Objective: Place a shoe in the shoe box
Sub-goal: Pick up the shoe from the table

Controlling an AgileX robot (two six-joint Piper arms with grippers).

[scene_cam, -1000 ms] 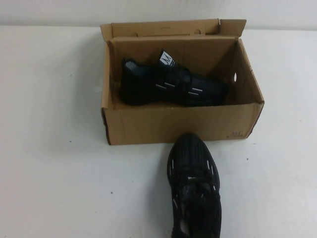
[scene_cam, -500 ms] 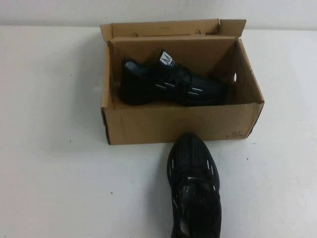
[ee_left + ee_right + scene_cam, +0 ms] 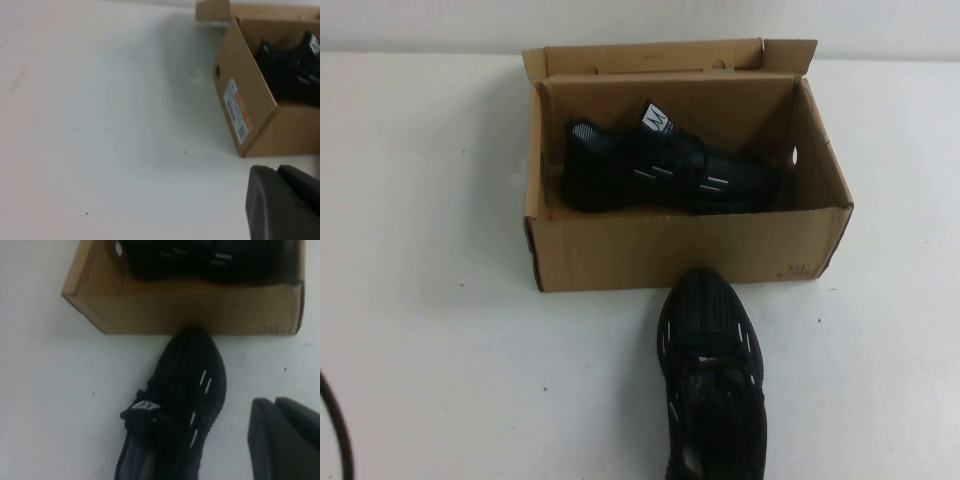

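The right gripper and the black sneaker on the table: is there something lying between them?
No. In the right wrist view only bare white table separates the right gripper from the black sneaker, whose toe meets the shoe box. The left gripper hovers beside that box.

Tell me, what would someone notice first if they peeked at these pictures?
First, the brown shoe box standing open in the middle of the white table, with a black shoe lying on its side inside. Next, the twin shoe on the table, toe nearly touching the box's near wall. The left gripper and right gripper show only as dark edges in their wrist views.
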